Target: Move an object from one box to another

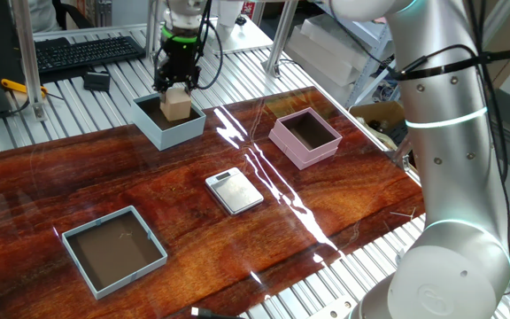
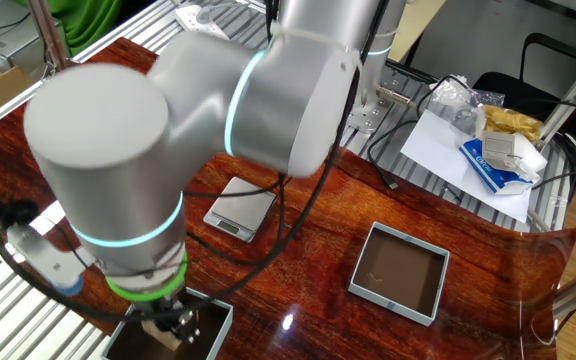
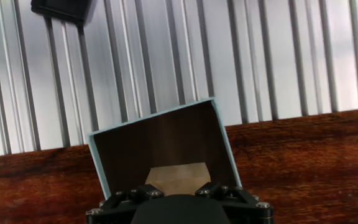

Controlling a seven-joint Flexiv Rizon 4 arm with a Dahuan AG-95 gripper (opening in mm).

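Note:
The tan wooden cube is held between my gripper's fingers just above the pale blue box at the far side of the table. In the hand view the cube sits between the black fingers over the box's dark brown inside. The pink box stands to the right, its dark inside empty. In the other fixed view the arm hides most of the gripper; the blue box's rim shows at the bottom.
A flat silver scale lies mid-table. A wider blue-grey tray box stands at the front left. A keyboard and a black item lie on the metal slats behind the blue box.

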